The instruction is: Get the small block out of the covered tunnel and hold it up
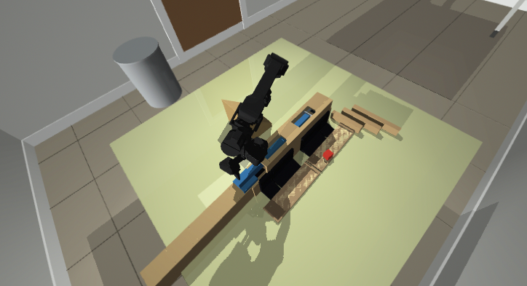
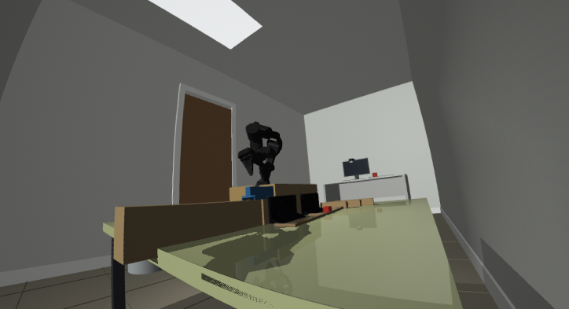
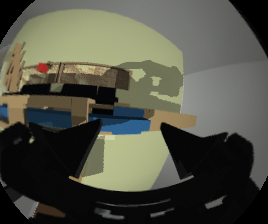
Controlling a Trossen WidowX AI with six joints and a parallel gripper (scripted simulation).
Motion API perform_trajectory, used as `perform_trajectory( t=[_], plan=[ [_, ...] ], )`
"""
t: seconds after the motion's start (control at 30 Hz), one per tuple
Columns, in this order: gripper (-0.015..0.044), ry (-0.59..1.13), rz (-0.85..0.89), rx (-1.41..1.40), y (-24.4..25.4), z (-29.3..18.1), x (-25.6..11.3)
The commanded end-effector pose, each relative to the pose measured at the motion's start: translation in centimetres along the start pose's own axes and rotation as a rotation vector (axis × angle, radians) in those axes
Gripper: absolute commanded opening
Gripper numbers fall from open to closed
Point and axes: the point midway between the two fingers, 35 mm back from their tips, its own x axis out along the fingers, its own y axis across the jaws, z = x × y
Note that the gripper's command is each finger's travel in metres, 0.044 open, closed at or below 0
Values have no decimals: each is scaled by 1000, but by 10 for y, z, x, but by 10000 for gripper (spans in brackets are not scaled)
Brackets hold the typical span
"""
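On tray beside tunnel: red blk (image 1: 327, 154) (image 2: 326, 209) (image 3: 43, 68). Fingers (image 1: 247, 171) (image 2: 258, 172) wide open, holding nothing.

For you, smooth wood-like tunnel (image 1: 295, 134) (image 2: 294, 189) (image 3: 80, 111), plastic-looking blue cage (image 1: 247, 177) (image 2: 258, 193) (image 3: 127, 125), and glossy table (image 1: 372, 195) (image 2: 370, 255) (image 3: 100, 30).

We are finding no readable text, label, brand, number or sign anywhere, neither on the bench (image 1: 368, 195) (image 2: 357, 259) (image 3: 80, 30) from corner to corner and along its edges, nor on anything it is carrying.
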Motion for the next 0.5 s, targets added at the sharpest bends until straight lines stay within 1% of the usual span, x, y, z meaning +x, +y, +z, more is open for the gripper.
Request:
perform_trajectory(
  t=[0.0,0.4,0.47],
  plan=[
    [440,56,29,871,-3,-5,13],
    [440,124,23,1576,1,-7,18],
    [440,130,20,1647,1,-7,19]
  ],
)
